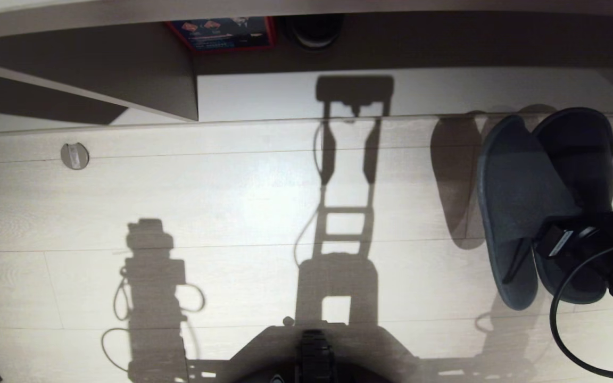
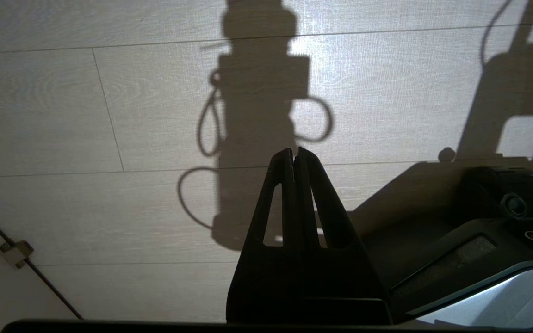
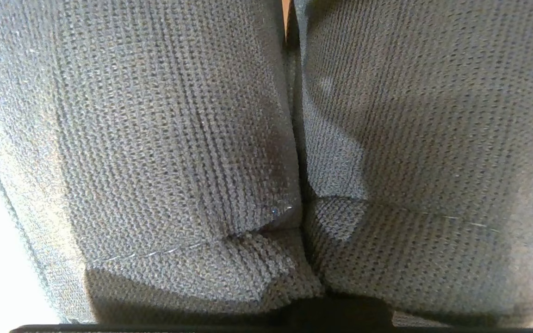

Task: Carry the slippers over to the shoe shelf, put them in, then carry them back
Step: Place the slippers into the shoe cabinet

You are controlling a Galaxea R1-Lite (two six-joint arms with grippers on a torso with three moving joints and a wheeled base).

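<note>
Left gripper is hanging parked low over the floor beside the robot's base, fingers pressed together, holding nothing.

Right gripper is working at the right edge of the head view, clamped shut on the slippers. Fingertips themselves are buried in fabric, so the exact contact isn't showing; the pinch looks to be taking both inner edges at the openings of the uppers. The pair is hanging side by side, touching, clear of the floor and throwing a shadow on the boards. In the right wrist view the knit uppers are filling the frame, bunching at the seam.

Handling guess: light, soft, floppy, thin soles giving little stiffness. Knit is grippy, not slippery, not fragile. Pinching both inner walls together is the sensible hold; the free ends are likely sagging and swinging.

Further off, the shelf is showing a pale base board and a divider panel; slippers aren't inside yet.
</note>
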